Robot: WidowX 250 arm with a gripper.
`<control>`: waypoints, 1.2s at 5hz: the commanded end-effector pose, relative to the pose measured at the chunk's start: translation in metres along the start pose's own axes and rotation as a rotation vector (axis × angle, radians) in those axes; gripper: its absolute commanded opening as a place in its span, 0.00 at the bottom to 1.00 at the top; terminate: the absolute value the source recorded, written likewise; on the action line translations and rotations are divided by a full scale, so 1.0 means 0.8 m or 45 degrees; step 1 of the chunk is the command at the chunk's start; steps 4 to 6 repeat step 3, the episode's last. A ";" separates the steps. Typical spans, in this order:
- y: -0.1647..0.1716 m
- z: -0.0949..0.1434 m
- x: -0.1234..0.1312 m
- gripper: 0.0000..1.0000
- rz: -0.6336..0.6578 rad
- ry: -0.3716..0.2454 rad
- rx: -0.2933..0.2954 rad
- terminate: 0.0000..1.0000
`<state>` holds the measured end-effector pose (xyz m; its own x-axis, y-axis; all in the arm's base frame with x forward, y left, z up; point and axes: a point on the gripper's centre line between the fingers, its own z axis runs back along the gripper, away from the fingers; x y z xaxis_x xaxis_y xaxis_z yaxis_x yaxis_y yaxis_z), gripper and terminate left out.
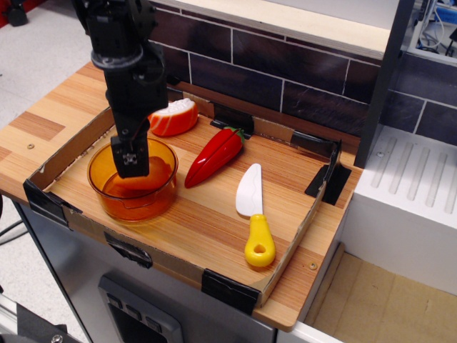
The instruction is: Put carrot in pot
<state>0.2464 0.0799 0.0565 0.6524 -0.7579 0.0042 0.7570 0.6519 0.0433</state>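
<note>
The amber translucent pot (107, 187) stands at the front left of the wooden tray. My black gripper (133, 163) reaches down into the pot from above, with its fingertips inside the rim. The orange carrot (151, 181) shows as a darker orange shape low in the pot, right under and beside the fingertips. The fingers are seen edge-on, so I cannot make out whether they still clamp the carrot.
An orange-and-white slice (173, 117) lies behind the pot. A red pepper (214, 156) lies mid-tray. A white knife with a yellow handle (253, 214) lies to the right. A low cardboard rim (71, 145) surrounds the tray, and a dark tiled wall (285, 78) stands behind.
</note>
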 end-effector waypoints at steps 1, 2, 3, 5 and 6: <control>0.014 0.091 -0.014 1.00 0.062 -0.074 0.110 0.00; 0.014 0.091 -0.014 1.00 0.062 -0.074 0.110 0.00; 0.014 0.091 -0.014 1.00 0.062 -0.074 0.110 1.00; 0.014 0.091 -0.014 1.00 0.062 -0.074 0.110 1.00; 0.014 0.091 -0.014 1.00 0.062 -0.074 0.110 1.00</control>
